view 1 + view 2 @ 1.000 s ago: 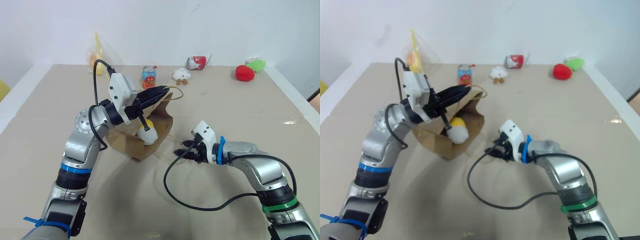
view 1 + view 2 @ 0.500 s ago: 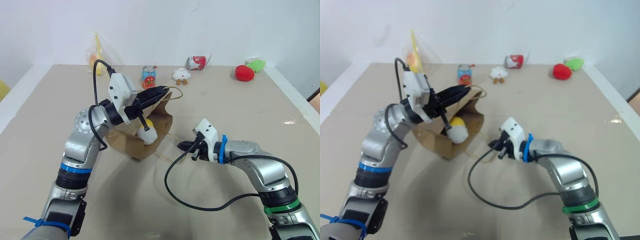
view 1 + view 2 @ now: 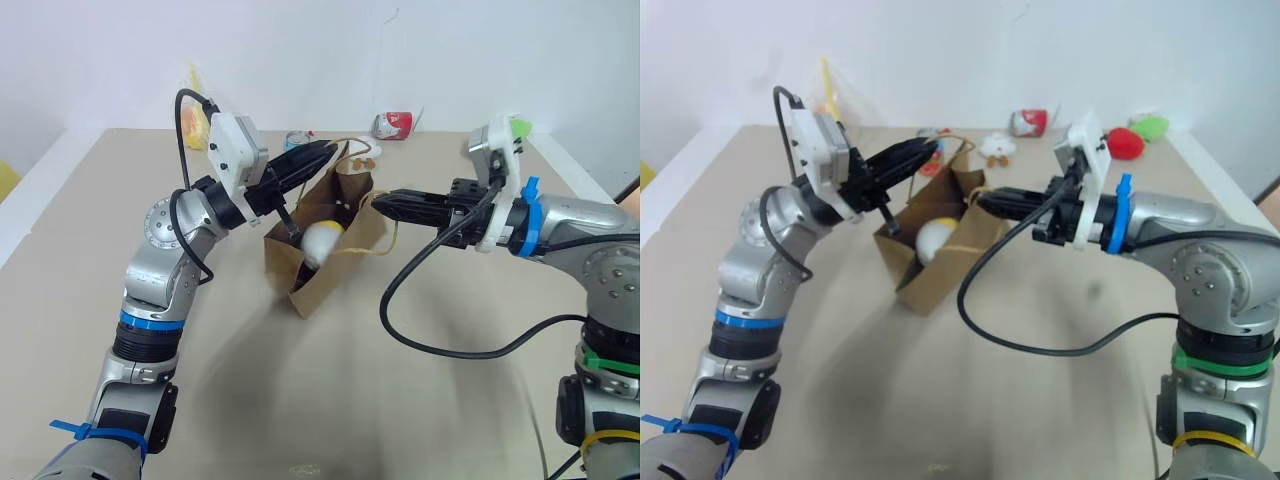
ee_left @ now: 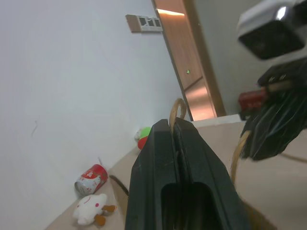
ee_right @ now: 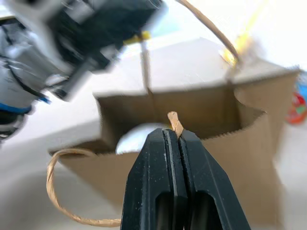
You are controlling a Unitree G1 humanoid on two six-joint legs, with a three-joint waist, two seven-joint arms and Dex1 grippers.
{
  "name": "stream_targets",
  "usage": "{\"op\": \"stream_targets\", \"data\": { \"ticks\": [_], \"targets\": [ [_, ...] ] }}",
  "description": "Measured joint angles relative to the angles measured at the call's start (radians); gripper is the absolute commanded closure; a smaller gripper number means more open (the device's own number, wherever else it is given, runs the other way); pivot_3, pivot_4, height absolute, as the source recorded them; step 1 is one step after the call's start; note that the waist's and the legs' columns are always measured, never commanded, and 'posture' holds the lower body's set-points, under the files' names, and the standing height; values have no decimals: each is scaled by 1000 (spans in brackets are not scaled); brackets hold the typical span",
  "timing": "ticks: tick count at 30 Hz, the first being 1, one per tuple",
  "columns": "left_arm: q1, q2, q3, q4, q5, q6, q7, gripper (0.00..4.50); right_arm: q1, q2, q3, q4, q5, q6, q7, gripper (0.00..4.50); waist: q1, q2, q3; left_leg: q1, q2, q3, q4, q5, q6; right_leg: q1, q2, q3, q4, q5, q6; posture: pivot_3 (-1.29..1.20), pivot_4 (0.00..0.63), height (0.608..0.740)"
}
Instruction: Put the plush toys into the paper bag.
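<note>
Two end effectors, left end effector (image 3: 322,150) and right end effector (image 3: 382,201), each clamp a handle, spreading our paper bag (image 3: 345,245); egg toy (image 3: 322,239) inside; next, the release.

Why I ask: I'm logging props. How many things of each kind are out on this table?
Plush toys: 4 (white-and-yellow one in the bag, white one with brown feet, red one, green one)
Cans: 2 (red can, blue can, partly hidden)
Paper bag: 1
Yellow packet: 1
Total: 8
</note>
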Motion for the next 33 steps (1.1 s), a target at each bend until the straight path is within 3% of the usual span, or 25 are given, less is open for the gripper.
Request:
{"op": "stream_targets", "data": {
  "ticks": [10,19,20,21,26,27,28,30,33],
  "targets": [
    [1,0,16,73,11,6,20,4500,-79,-33,41,19,35,167,-90,4350,0,0,0,0,0,1,0,0,0,0,0,0,0,0,0,0,150,740],
    [21,9,14,149,62,-40,14,4500,-53,96,213,110,-143,25,-200,4350,0,0,0,-1,0,1,0,0,1,-1,0,0,0,0,0,0,150,740],
    [23,9,12,150,63,-47,13,3947,-54,97,215,116,-151,16,-201,3763,-1,0,0,-1,0,1,0,0,1,-1,0,0,-1,0,0,0,150,740],
    [25,10,12,150,63,-49,10,3802,-55,99,217,121,-155,10,-201,3572,0,0,0,-2,0,1,0,-1,1,-1,-1,0,-1,0,0,0,150,740],
    [44,18,11,145,61,-50,-22,1664,-90,82,197,140,-164,-25,-163,1342,1,0,0,-2,0,0,0,-1,1,-1,-1,0,-1,0,0,0,150,740],
    [44,24,12,141,60,-50,-25,1424,-94,74,182,137,-160,-31,-152,1128,1,0,0,-2,0,0,0,-1,1,-1,-1,0,-1,0,0,0,150,740],
    [44,30,12,135,59,-48,-27,703,-98,60,167,134,-150,-34,-138,413,1,0,0,-2,0,0,0,-1,1,-1,-1,0,-1,0,0,0,150,740],
    [44,48,14,115,54,-43,-43,34,-103,24,130,126,-132,-44,-103,0,1,0,0,-2,0,1,0,-1,1,-1,-1,0,-1,0,0,0,150,740],
    [47,80,21,80,14,4,-68,34,-103,-34,75,116,-100,-57,-43,0,-1,0,0,-2,0,1,0,-1,1,-1,-1,0,-1,0,0,0,150,740]
  ]
}}
